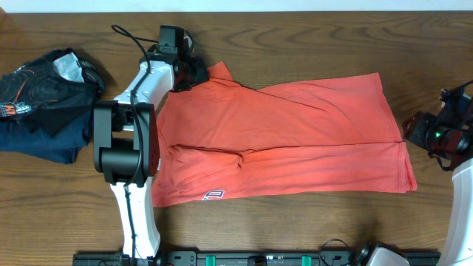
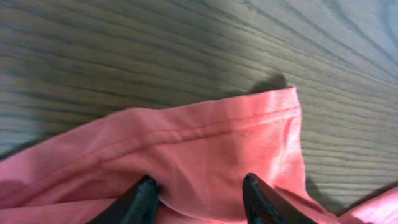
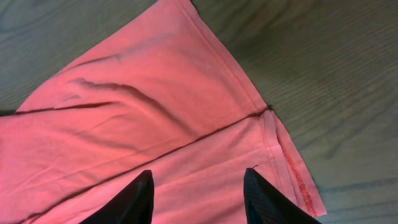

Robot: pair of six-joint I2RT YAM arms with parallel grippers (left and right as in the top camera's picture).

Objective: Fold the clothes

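The clothes, a coral-red T-shirt (image 1: 295, 133), lie spread across the middle of the table, with the upper part folded down over the lower. A small white mark (image 1: 214, 195) shows near its front left edge. My left gripper (image 1: 194, 72) is at the shirt's far left corner. In the left wrist view it (image 2: 202, 199) stands open, its fingers (image 2: 142, 200) pressed down into the cloth (image 2: 205, 143) with a hump of fabric between them. My right gripper (image 1: 414, 133) is at the shirt's right edge. It (image 3: 199, 199) is open, well above the hemmed cloth (image 3: 143, 124).
A pile of dark navy clothes (image 1: 41, 96) lies at the table's left edge. My left arm (image 1: 129, 140) reaches over the shirt's left side. Bare wooden table (image 1: 295, 37) surrounds the shirt.
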